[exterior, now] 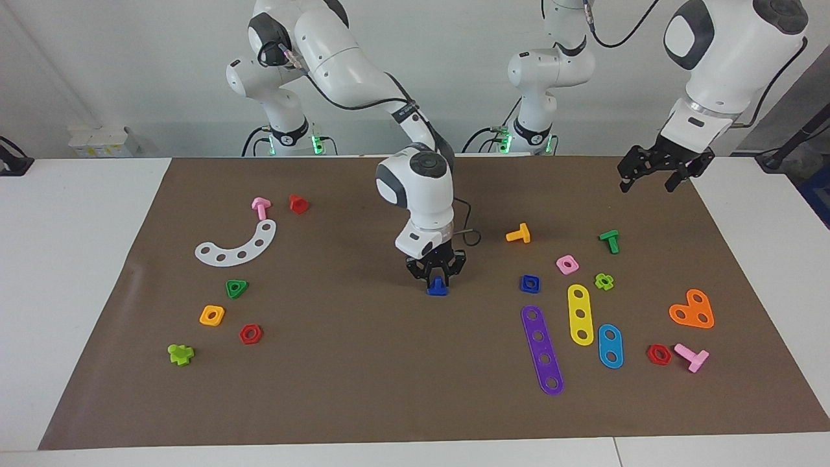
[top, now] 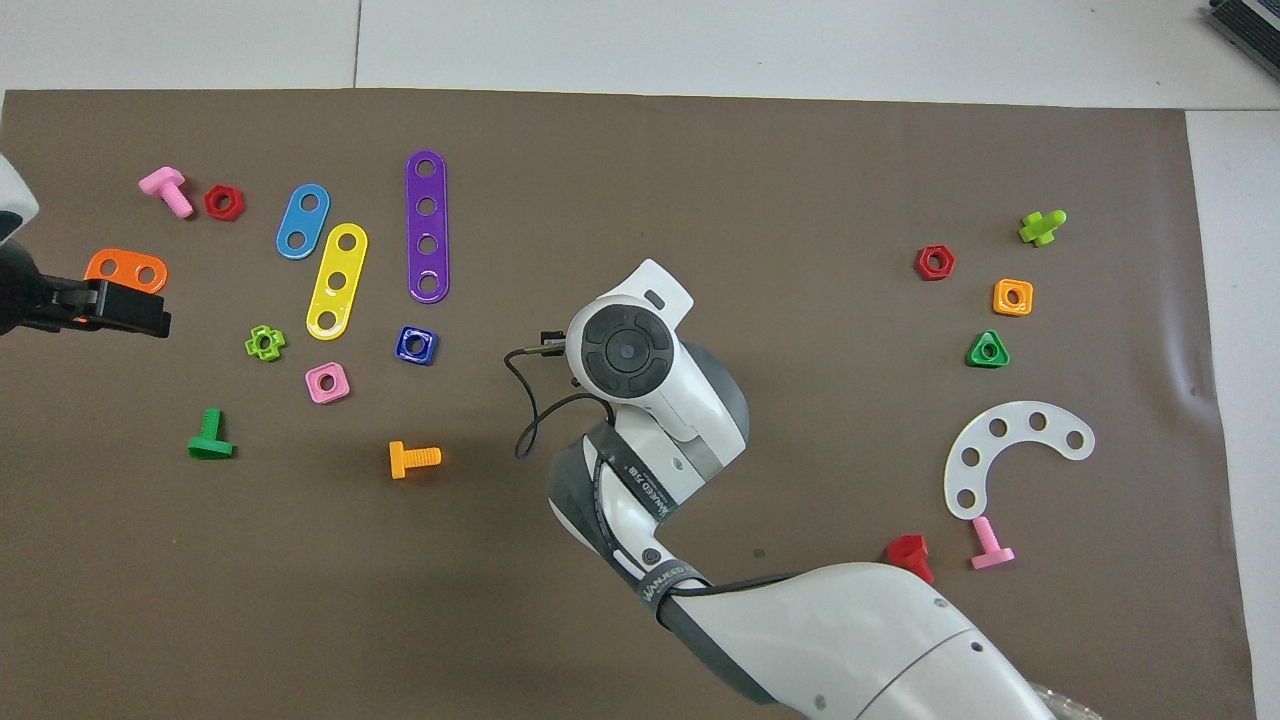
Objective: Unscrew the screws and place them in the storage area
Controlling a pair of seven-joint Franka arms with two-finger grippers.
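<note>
The blue screw (exterior: 437, 288) stands on the brown mat near its middle, flat head down and stem up. My right gripper (exterior: 437, 279) is straight above it, its fingertips closing in on the stem. In the overhead view the right arm's wrist hides both. The storage area (exterior: 292, 285) is the stretch of mat toward the right arm's end, with a white curved strip (exterior: 237, 246), a green triangle nut (exterior: 237, 288), an orange square nut (exterior: 212, 315) and a red hexagon nut (exterior: 250, 333). My left gripper (exterior: 653, 176) hangs open in the air over the mat's edge at the left arm's end, holding nothing.
Toward the left arm's end lie a blue square nut (exterior: 530, 283), purple (exterior: 542, 350), yellow (exterior: 580, 314) and blue (exterior: 610, 346) strips, an orange heart (exterior: 692, 309), an orange bolt (exterior: 519, 234) and a green bolt (exterior: 609, 240). A pink bolt (exterior: 260, 207) lies by the white strip.
</note>
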